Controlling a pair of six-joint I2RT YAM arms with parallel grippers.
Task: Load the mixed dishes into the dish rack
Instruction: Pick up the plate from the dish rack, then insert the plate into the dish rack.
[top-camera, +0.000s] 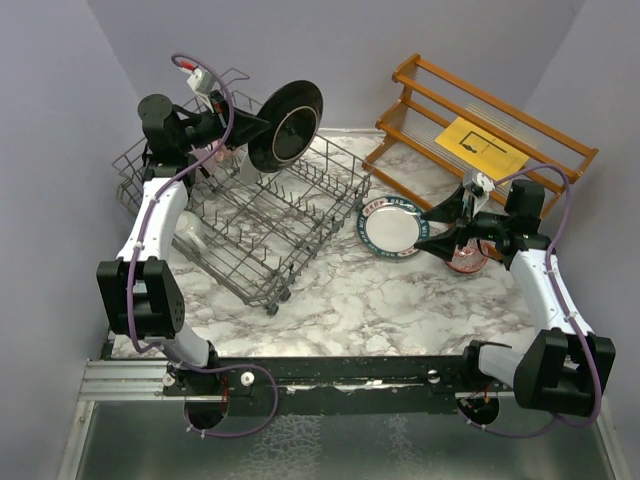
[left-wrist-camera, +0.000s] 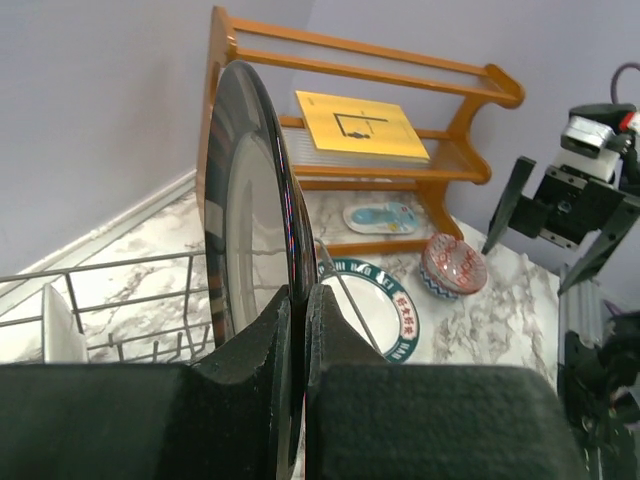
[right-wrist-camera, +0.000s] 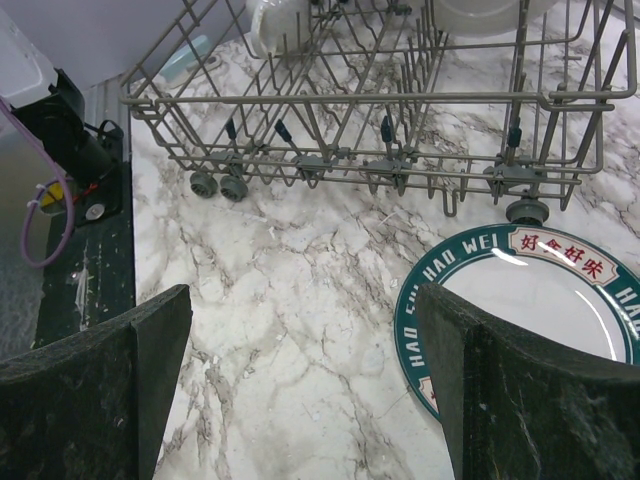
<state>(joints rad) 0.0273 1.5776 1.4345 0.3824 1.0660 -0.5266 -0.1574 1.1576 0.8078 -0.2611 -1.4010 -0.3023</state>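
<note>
At the far left, the left gripper (left-wrist-camera: 298, 340) is clamped on the edge of a black plate (top-camera: 288, 125), its two fingers pressed tight against either face with only the plate's thickness between them. The plate stands on edge, tilted slightly, over the far side of the dish rack (right-wrist-camera: 350, 97), with its lower edge down near the tops of the wires; whether it touches them cannot be told. The rack sits on the marble table (top-camera: 380, 300), left of centre, on its small wheels, and a white dish (top-camera: 192, 237) stands among the tines at its near-left end. Just right of the rack, a green-rimmed plate (top-camera: 392, 227) with red characters lies flat on the table, its edge close to one of the rack's wheels. The right gripper (right-wrist-camera: 300, 310) hovers well above the table beside this plate with its jaws spread wide and nothing between them, one finger over the plate's rim. A red patterned bowl (left-wrist-camera: 453, 265) rests on the table next to that plate, under the right arm's wrist. Behind them, at the far right, a wooden shelf (top-camera: 500, 110) carries a yellow sheet (top-camera: 480, 147), and a blue patterned dish (left-wrist-camera: 380, 216) lies low down within the shelf.
</note>
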